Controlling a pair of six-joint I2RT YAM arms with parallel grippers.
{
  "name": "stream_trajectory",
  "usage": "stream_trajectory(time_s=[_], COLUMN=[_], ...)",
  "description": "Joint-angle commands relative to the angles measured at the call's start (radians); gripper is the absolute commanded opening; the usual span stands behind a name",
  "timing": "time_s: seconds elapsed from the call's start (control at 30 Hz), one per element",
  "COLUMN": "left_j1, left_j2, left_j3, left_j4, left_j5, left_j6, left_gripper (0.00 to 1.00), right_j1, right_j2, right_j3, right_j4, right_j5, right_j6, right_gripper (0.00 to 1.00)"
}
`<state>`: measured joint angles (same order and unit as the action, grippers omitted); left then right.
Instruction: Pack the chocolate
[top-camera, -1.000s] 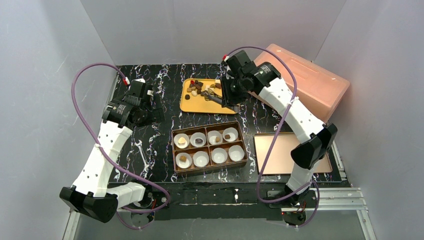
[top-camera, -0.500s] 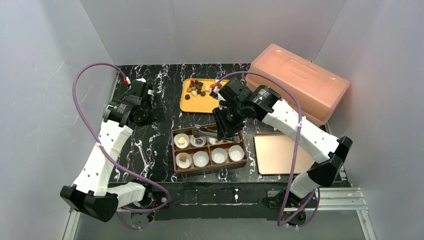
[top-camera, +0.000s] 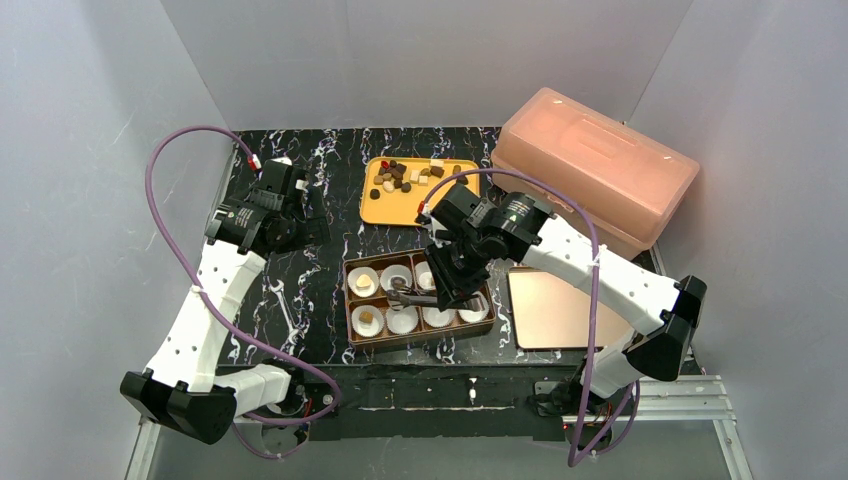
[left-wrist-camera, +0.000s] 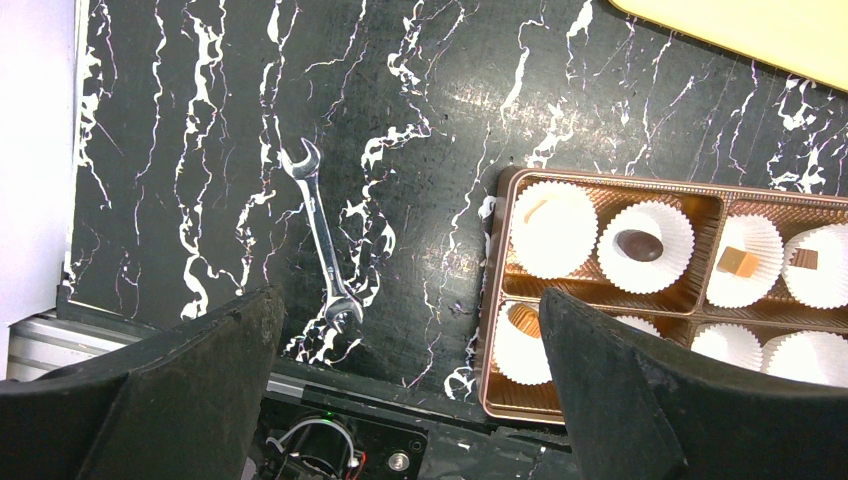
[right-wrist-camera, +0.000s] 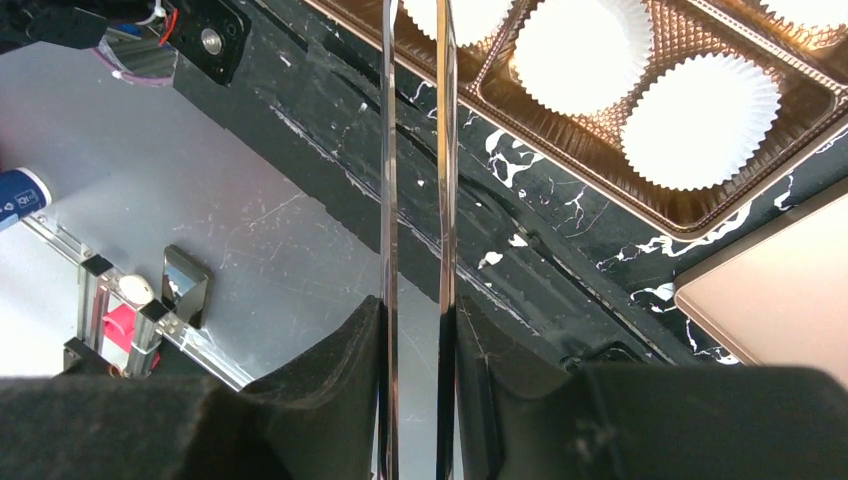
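While over box (top-camera: 417, 339), tongs (top-camera: 402, 293) inside rim.

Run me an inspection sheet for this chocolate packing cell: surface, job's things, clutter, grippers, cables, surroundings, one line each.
Surface: black, white-veined tabletop.
Job's things: loose chocolate on the yellow tray at the far side; brown box holds eight paper cups, at least five with a piece; copper lid lies right of the box.
Clutter: wrench left of the box; pink lidded bin far right.
Grippers: left gripper jaws open, empty, above the tabletop; right gripper shut on tweezers over the box.
Cables: a purple cable loops off each arm.
Surroundings: plain grey walls; metal rail along the near edge.
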<state>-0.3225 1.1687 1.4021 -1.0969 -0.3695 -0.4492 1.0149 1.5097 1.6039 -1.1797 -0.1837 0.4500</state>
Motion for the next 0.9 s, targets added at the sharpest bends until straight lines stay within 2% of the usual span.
stream_trajectory(time_s=[0.0, 0.23, 0.47, 0.87], left_j1=[0.006, 0.006, 0.006, 0.006], left_j2=[-0.026, -0.024, -0.026, -0.024], left_j3=[0.002, -0.003, -0.004, -0.001], left_j4=[-0.018, -0.013, -0.015, -0.017], left_j5=[-0.019, -0.012, -0.016, -0.017], left_j6=[0.001, -0.002, -0.002, 0.001], left_gripper=[0.99, 1.00, 0.99, 0.99], right_j1=[0.016, 0.022, 0.024, 0.025], right_j2=[-0.022, -0.008, 0.001, 0.020], right_j3=[-0.018, -0.044, -0.041, -0.014], right_j4=[0.017, 0.033, 0.044, 0.033], right_j5=[-0.012, -0.004, 0.000, 0.007], right_j6=[0.012, 0.017, 0.020, 0.012], right_gripper=[0.31, 0.32, 0.39, 0.42])
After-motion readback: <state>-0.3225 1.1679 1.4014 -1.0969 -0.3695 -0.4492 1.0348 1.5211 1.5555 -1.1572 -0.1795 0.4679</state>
